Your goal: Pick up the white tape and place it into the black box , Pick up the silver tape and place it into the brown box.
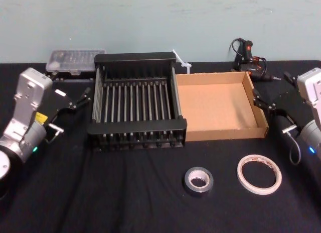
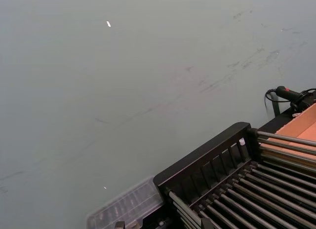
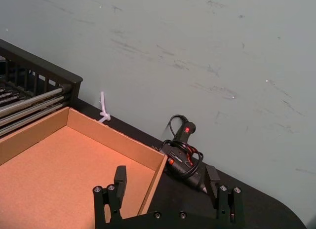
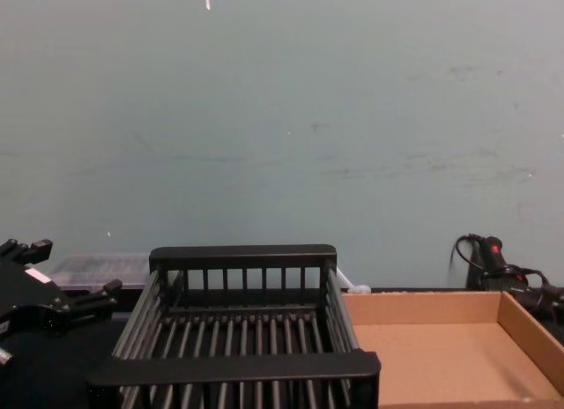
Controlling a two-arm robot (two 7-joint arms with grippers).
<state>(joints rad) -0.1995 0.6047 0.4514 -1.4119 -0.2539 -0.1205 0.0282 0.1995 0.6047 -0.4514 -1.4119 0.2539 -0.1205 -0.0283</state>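
Inspecting desk (image 1: 125, 203): counted two containers, side by side. Found black box (image 1: 138, 127) with bare slatted floor, brown box (image 1: 220, 78) with bare cardboard floor. Counted two rolls, flat on desk in front of brown box: silver tape (image 1: 209, 182), white tape (image 1: 242, 175) near its right. Logged left gripper (image 1: 80, 98) open beside black box's left wall, right gripper (image 3: 167, 182) open at brown box's right wall, both well apart from tapes.

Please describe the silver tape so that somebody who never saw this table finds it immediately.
On the black tablecloth, two rolls lie in front of the brown box. The silver tape is the smaller, dark grey one on the left, unlike the wider white tape.
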